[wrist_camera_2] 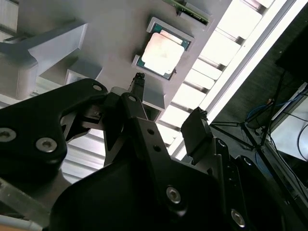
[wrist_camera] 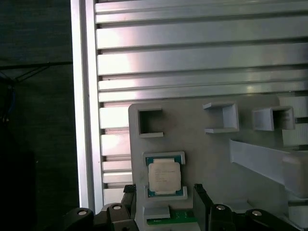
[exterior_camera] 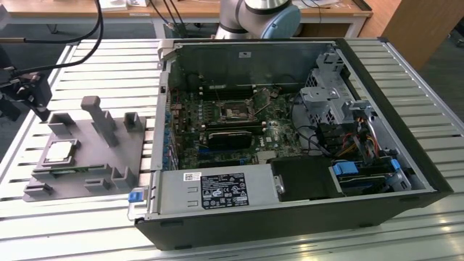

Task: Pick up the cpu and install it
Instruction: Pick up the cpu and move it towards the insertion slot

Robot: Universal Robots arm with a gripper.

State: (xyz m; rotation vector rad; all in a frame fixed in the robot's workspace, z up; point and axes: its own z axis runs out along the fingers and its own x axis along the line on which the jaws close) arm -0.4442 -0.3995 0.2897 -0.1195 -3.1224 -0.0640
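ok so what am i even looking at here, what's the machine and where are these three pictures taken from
It is a robot arm with a two-fingered gripper. One picture comes from a camera off the arm. The other two come from cameras that ride near its wrist and look out past the gripper. On the slatted table stand an open computer case and a grey fixture plate. The cpu lies in the plate. The gripper hangs over the plate, open, holding nothing.

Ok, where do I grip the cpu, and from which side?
By two opposite edges of the cpu, straight down from above. It lies flat, metal top up, in a pocket of the fixture plate. The pocket's brackets leave two sides free, and the open gripper likely fits there.
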